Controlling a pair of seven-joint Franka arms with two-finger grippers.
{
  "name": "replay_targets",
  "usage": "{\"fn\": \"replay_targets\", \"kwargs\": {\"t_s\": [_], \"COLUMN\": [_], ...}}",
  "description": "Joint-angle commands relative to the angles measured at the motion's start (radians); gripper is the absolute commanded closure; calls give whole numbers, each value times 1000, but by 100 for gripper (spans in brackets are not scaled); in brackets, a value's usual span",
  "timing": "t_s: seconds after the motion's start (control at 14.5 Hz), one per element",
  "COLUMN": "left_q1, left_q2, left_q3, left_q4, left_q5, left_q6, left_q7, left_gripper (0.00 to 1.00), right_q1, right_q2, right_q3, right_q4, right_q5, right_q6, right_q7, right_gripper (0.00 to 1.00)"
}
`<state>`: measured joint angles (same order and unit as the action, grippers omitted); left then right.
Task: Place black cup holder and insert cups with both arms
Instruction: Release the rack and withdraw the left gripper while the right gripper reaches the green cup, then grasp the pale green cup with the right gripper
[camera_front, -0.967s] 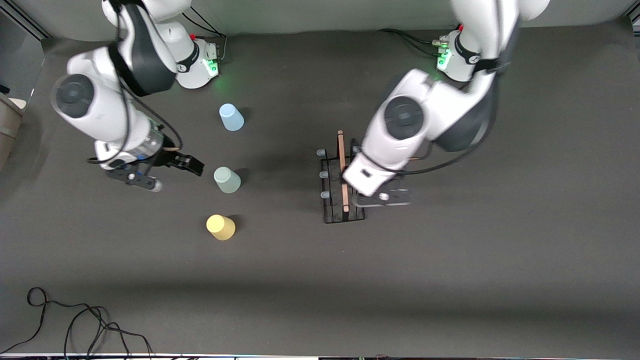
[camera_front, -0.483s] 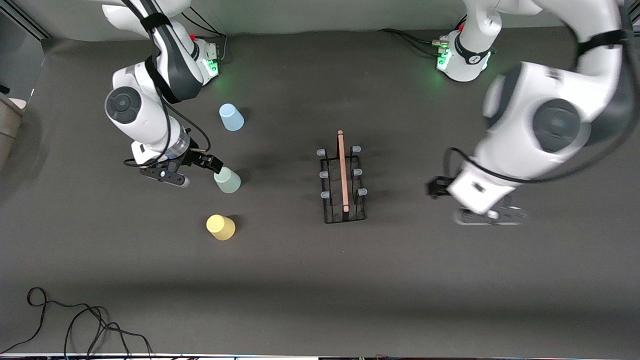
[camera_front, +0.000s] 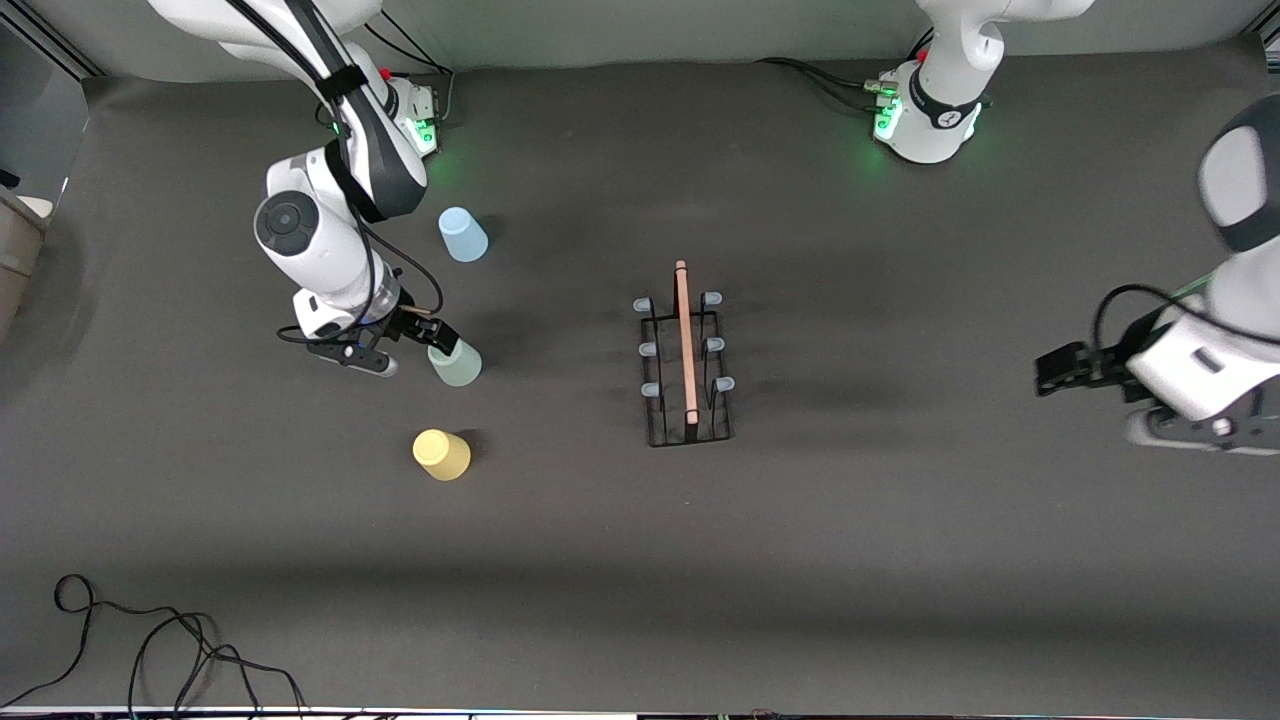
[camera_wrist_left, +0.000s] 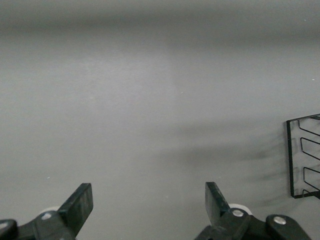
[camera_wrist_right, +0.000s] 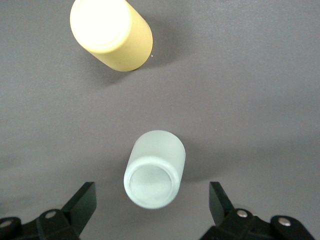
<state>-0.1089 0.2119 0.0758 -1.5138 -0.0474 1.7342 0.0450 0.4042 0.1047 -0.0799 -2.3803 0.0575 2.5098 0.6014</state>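
From the front camera, starting at the right arm's end of the bench (camera_front: 900, 560): my right gripper (camera_front: 408, 348) is still coming down above the pale green cup (camera_front: 456, 362), fingers (camera_wrist_right: 80, 202) spread wide and holding nothing. In its wrist view the green cup lies between the finger tips but is not yet gripped. I judge the step in hand to be the first cup pickup. The next move calls for lowering a little further, centring the cup between the fingers and closing gently, since a light plastic tumbler could tip or skid.

Cups, counted: three, all upside down on the bench. The light blue cup (camera_front: 463, 235) is farthest from the camera, the green in the middle, the yellow cup (camera_front: 441, 454) nearest.

Mid-bench stands one black cup holder (camera_front: 686, 368), upright, with one wooden rod and six capped pegs, all bare.

Over the left arm's end, my left gripper (camera_front: 1095, 385) is above bare bench, well apart from the holder, fingers wide and empty, still moving away.
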Motion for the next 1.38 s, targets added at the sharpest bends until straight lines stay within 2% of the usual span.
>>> {"fn": "replay_targets", "kwargs": {"t_s": [0.0,0.14,0.35,0.62,0.69,0.76,0.83,0.9,0.97,1.17,1.31], "left_q1": [9,8,9,31,44,49,52,58,60,58,58], "left_q2": [-58,-94,-158,-172,-177,-177,-175,-170,-167,-164,-163], "left_q3": [-7,-8,-8,1,1,1,2,1,1,1,1], "left_q4": [-65,-91,-178,-174,-175,-174,-166,-157,-157,-157,-154], "left_q5": [24,84,92,98,97,87,81,78,78,78,78], "left_q6": [4,2,19,5,2,2,2,-4,-11,-13,-12], "left_q7": [12,13,25,107,124,124,124,125,125,124,124], "left_gripper": [0,0,0,0,0,0,0,0,0,0,0], "right_q1": [24,42,44,47,48,51,54,54,53,53,54], "right_q2": [59,99,135,162,165,164,164,158,152,113,78], "right_q3": [-5,-6,-5,-5,-5,-5,-5,-5,-5,-5,-5], "right_q4": [0,-19,-26,-26,-26,-26,-26,-25,-25,-19,10], "right_q5": [-15,-8,-7,-7,-7,-7,-7,-7,-7,-4,-2], "right_q6": [87,162,205,207,211,215,215,215,208,195,126], "right_q7": [32,32,32,31,31,32,32,32,32,37,84], "right_gripper": [0,0,0,1,21,53,74,90,100,100,100]}}
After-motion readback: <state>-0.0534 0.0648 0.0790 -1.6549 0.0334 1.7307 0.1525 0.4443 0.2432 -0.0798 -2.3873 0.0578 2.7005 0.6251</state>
